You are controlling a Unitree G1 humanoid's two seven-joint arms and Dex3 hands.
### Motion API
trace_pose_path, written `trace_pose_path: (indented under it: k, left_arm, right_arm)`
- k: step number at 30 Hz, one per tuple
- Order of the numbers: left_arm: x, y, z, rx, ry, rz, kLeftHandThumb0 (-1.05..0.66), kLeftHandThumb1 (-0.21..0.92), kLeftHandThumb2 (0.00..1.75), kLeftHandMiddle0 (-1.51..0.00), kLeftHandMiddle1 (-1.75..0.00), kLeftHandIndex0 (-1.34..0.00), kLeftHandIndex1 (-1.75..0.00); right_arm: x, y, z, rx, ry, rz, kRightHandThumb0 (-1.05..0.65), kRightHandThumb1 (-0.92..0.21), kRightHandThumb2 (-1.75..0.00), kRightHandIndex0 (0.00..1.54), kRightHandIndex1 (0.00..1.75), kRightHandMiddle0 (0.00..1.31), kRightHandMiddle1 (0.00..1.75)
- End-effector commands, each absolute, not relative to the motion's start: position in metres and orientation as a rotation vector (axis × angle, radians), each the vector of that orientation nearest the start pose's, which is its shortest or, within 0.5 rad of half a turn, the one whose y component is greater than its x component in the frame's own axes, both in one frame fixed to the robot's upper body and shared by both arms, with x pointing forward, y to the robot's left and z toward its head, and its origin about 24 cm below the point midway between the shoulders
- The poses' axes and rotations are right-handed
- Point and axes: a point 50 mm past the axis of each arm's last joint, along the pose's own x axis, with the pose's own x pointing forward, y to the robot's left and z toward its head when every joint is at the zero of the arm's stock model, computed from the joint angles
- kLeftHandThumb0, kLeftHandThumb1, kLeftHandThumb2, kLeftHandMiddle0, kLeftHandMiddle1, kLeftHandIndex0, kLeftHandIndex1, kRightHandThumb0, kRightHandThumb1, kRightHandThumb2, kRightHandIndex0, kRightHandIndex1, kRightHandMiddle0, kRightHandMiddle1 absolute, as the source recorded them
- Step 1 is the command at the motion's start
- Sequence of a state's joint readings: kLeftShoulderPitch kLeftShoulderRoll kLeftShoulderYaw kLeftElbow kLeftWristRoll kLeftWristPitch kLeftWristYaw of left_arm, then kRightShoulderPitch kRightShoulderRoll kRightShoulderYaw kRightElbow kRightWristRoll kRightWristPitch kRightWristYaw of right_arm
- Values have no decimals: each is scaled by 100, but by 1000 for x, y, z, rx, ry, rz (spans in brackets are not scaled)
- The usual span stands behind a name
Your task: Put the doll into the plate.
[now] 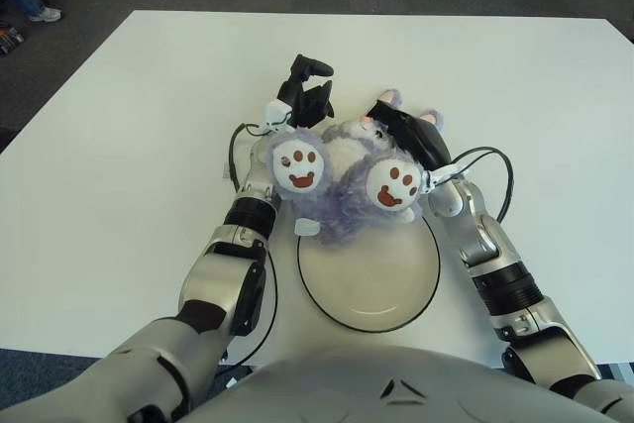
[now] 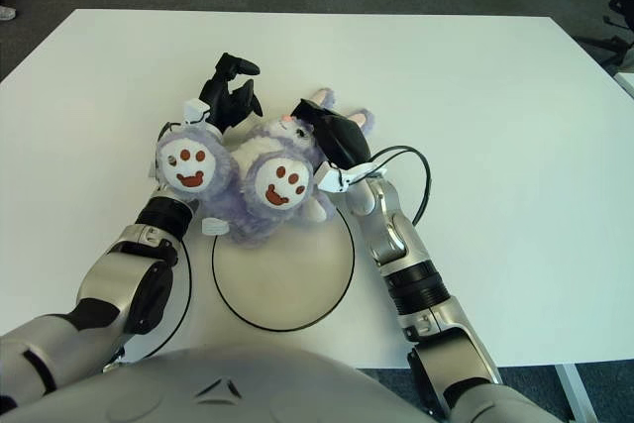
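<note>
Gripping the doll (image 1: 342, 180) (paws up) is the right hand (image 1: 411, 136).

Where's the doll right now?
Centre of the left eye view: the doll is held in the right robot hand, over the plate's far rim.

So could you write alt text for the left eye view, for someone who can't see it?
The right robot hand holds a purple plush doll, its paw soles facing the camera, above the far rim of a round plate on a white table. The right hand grips its far side.
</note>
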State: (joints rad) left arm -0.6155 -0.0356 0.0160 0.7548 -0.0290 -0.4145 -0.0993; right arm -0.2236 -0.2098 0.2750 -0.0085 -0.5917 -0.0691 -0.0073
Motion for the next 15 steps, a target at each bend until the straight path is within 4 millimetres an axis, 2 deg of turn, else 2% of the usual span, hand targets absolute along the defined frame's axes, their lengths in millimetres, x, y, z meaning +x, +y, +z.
trace_pose_path:
  k: [1, 15]
  left_arm:
    - [352, 93, 84, -21, -235, -242, -34, 92, 55, -85, -171, -17, -175]
    - [354, 93, 81, -43, -209, -233, -34, 92, 55, -79, -165, -17, -175]
  right_arm:
    - [280, -107, 100, -766, -336, 241, -1, -13, -146, 68, 166, 68, 163]
    - [277, -119, 110, -757, -381, 152, -1, -11, -150, 69, 168, 69, 165]
